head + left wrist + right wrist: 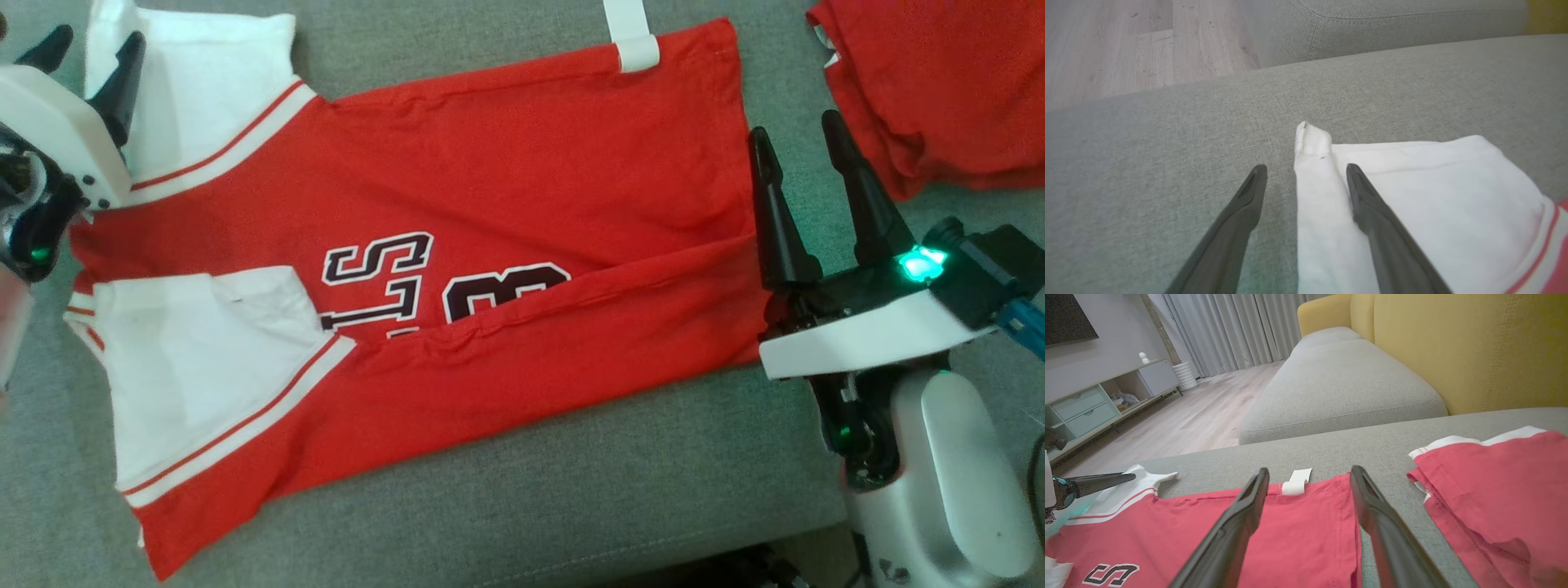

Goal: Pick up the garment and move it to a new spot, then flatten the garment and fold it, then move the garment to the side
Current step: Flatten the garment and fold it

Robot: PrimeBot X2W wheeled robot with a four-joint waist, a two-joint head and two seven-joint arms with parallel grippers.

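Grey sofa under jersey; left gripper and right gripper spread wide; right wrist view adds yellow backrest, floor.

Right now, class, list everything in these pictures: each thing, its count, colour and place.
jersey: one, red with white sleeves, spread on the cushion
second garment: one, red, on the cushion, right of the jersey
cushion: one, grey, under both garments
sofa back: one, yellow, behind the cushion
floor: one, pale wood, beyond the cushion
left tool: one, dark, open, astride a white sleeve's edge
right tool: one, dark, open, at the jersey's hem
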